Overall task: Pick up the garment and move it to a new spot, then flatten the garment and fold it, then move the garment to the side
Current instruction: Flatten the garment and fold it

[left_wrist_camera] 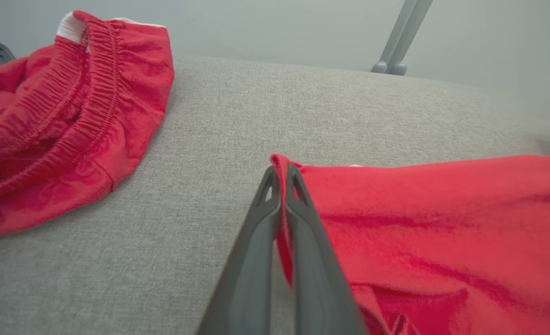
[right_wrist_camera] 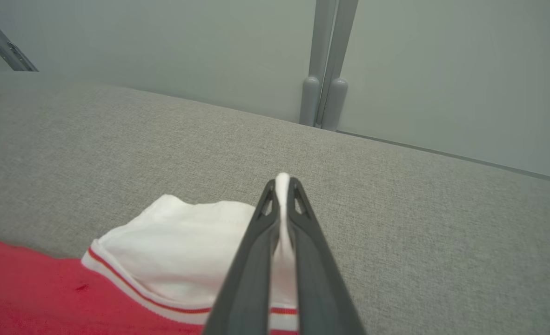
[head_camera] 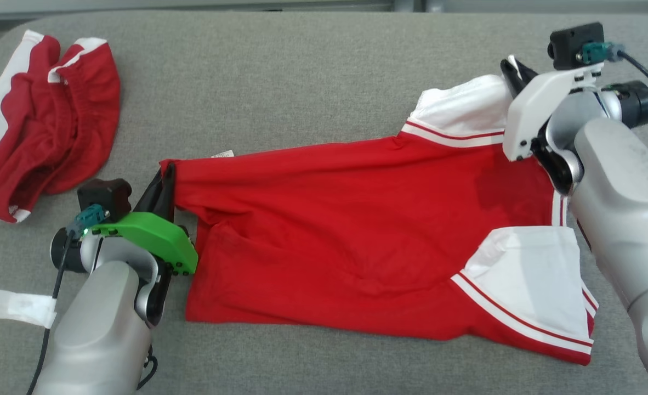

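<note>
On the grey bench (head_camera: pixel 313 71), mid-field: red shirt (head_camera: pixel 357 219) with white sleeves, lying mostly flat.
- Long axis runs left to right across the head view. Hem end points to the robot's left, sleeve end to its right.
- One white sleeve lies at the far right, the other at the near right. Each is edged with red and white stripes.
- Cloth is creased and slightly bunched near the hem, just beside the left arm.

Far left of the bench: red shorts (head_camera: pixel 44 120) with white side stripes, crumpled in a heap, well apart from the shirt. The elastic waistband shows in the left wrist view.

Left fingers (left_wrist_camera: pixel 251 251): closed narrow, pinching the far hem corner of the shirt. A fold of red cloth sits between them.

Right fingers (right_wrist_camera: pixel 312 270): closed narrow, pinching the edge of the far white sleeve. White cloth shows between them up to the tips.

Strip of white tape (head_camera: pixel 11 307): on the bench at the near left edge.

Small white label (head_camera: pixel 222 154): pokes out at the far edge near the hem. Its print is too small to read.
</note>
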`<state>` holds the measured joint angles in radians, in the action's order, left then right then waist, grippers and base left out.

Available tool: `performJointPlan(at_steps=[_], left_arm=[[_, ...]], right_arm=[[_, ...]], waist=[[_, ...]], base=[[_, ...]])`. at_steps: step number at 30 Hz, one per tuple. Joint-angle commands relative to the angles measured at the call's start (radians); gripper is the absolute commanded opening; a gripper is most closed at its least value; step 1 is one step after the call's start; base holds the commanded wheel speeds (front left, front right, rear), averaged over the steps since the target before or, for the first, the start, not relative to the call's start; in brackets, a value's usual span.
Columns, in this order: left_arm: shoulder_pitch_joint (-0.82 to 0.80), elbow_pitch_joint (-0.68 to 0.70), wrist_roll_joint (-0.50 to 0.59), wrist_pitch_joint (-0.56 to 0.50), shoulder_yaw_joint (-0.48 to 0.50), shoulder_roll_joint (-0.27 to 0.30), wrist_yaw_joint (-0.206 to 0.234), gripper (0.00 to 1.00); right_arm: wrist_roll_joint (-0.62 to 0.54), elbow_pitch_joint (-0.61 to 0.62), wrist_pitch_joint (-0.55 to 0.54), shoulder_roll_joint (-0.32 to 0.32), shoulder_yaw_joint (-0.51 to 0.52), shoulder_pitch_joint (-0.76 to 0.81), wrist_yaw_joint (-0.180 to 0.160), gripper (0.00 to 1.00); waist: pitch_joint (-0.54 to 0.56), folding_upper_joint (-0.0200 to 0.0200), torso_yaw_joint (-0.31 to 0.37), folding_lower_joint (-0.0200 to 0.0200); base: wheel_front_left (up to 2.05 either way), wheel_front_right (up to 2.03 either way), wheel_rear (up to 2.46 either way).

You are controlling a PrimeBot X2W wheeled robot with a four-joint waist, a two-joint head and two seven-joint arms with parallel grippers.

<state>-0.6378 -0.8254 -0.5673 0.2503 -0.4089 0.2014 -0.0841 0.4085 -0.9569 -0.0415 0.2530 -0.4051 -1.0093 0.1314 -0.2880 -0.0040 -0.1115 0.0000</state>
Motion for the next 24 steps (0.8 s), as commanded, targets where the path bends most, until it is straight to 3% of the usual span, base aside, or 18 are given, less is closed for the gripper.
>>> performJointPlan(at_steps=[1, 7, 12, 24], left_arm=[[0.033, 0.011, -0.005, 0.002, 0.002, 0.015, -0.003, 0.0], [0.115, 0.086, 0.001, -0.007, -0.022, 0.043, -0.012, 0.0], [0.193, 0.19, 0.003, -0.021, -0.029, 0.075, 0.013, 0.0], [0.446, 0.404, -0.073, -0.041, 0.015, 0.092, 0.108, 0.0]], right_arm=[[0.036, 0.039, 0.011, 0.018, -0.021, 0.06, -0.001, 0.0], [0.157, 0.225, 0.039, 0.084, -0.041, 0.254, -0.001, 0.0], [0.185, 0.378, 0.059, 0.108, 0.007, 0.426, -0.001, 0.0], [0.098, 0.629, 0.047, -0.001, 0.207, 0.758, -0.001, 0.0]], waist=[[0.098, 0.004, 0.067, 0.0], [0.178, 0.004, 0.094, 0.0], [0.211, 0.004, 0.112, 0.0], [0.22, 0.004, 0.129, 0.0]], base=[[0.0, 0.0, 0.0], [0.0, 0.0, 0.0], [0.0, 0.0, 0.0], [0.0, 0.0, 0.0]])
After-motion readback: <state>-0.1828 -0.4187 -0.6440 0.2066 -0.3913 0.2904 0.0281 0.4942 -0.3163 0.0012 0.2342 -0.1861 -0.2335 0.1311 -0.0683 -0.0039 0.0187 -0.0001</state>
